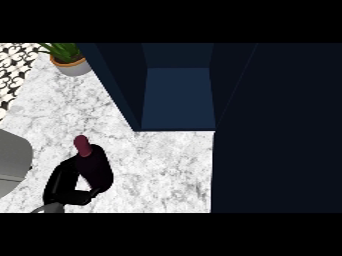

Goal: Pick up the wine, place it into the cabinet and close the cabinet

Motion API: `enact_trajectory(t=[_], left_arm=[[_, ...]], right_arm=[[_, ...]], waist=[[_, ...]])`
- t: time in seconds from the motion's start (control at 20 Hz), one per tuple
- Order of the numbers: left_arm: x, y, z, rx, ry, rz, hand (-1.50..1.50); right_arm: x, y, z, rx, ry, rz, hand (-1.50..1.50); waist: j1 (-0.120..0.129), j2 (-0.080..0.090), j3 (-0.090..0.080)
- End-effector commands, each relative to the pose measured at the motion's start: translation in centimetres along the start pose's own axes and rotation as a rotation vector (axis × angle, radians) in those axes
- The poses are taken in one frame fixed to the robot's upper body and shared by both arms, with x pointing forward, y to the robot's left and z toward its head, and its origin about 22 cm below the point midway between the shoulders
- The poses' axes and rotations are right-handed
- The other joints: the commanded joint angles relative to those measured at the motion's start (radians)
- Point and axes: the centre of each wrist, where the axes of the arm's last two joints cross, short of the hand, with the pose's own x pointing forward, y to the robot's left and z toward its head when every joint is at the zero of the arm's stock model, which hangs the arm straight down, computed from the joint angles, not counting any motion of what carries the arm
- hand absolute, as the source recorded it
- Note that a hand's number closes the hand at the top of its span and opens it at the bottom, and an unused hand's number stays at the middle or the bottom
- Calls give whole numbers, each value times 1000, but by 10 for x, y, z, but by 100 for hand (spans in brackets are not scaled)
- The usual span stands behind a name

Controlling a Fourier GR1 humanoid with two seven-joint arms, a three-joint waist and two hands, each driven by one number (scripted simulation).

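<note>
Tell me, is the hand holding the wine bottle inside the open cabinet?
Not quite. The head view shows the hand curled round the wine bottle out on the marble counter, in front of the open cabinet, not inside it.

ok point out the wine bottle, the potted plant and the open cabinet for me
wine bottle (pixel 82 143): head view, on its dark red cap.
potted plant (pixel 72 66): head view, on the pot's side.
cabinet (pixel 178 97): head view, on the blue shelf floor inside the opening.

The wine (pixel 90 159) stands on the counter (pixel 159 165), left-front of the open cabinet (pixel 178 97).
</note>
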Motion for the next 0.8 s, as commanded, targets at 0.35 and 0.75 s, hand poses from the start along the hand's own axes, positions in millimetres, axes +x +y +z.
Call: enact_trajectory(t=[0.35, 0.75], left_arm=[[-32, -11, 47, 50, -70, 52, 150], [-26, -28, 76, 30, -180, 146, 150]], right_arm=[[0, -17, 8, -8, -6, -2, -150], [-3, -12, -5, -44, -9, -3, -150]], waist=[[-1, 5, -9], [14, 3, -8]])
